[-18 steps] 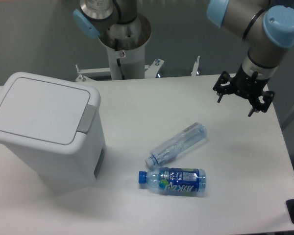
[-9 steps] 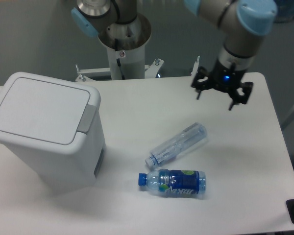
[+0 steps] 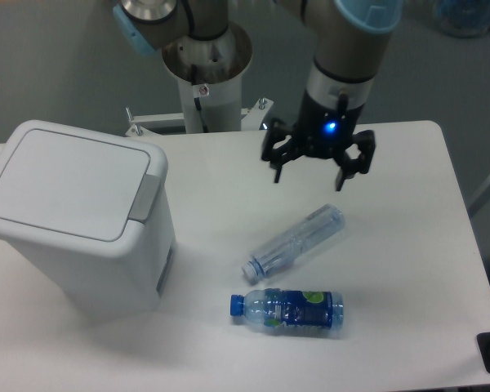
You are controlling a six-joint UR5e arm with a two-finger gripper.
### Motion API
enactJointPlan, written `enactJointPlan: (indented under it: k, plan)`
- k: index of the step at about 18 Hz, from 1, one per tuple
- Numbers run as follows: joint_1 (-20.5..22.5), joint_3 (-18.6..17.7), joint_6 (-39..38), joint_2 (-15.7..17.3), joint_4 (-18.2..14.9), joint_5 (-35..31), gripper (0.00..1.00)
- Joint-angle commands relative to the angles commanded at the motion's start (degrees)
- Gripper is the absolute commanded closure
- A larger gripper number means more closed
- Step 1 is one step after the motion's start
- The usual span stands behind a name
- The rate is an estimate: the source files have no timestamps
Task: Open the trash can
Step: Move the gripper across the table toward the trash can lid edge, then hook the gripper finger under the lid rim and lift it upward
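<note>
Nearest the viewer, a blue-labelled bottle (image 3: 287, 309) lies on its side on the white worktop (image 3: 408, 269), cap to the left. Just beyond it a clear empty bottle (image 3: 296, 242) lies slantwise, neck toward the near left. At the left, the trash can (image 3: 77, 216) stands upright on the worktop, its flat lid (image 3: 63, 182) down and flush, and the grey push-button tab (image 3: 144, 197) on the lid's right edge untouched. The task is therefore judged begun but not yet done: the lid is closed, and both the rest of the approach and the press on the tab are left to do.

Farther back, right of centre, the end effector (image 3: 317, 168) hangs above the worktop, beyond the clear bottle and well apart from the trash can. Its fingers point downward and are spread wide, with nothing between them; a blue light shows on the wrist above. The forearm rises steeply from the wrist toward the top of the frame. At the far edge stands the arm's pedestal (image 3: 206, 77).
</note>
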State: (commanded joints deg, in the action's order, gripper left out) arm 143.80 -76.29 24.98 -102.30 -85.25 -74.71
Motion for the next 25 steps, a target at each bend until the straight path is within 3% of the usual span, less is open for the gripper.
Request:
enactJointPlan:
  k: [2, 6, 10, 16, 25]
  plan:
    - [-3.1, 0.2, -2.2, 0.1, 0.1, 0.6, 0.00]
    - [-5.0, 1.5, -7.9, 0.0, 0.4, 5.4, 0.00]
    - [-7.4, 0.4, -8.5, 0.3, 0.4, 5.7, 0.00]
    - [-9.1, -3.2, -7.8, 0.6, 0.8, 5.1, 0.00]
    - [-9.4, -3.3, -7.8, 0.6, 0.9, 4.9, 0.00]
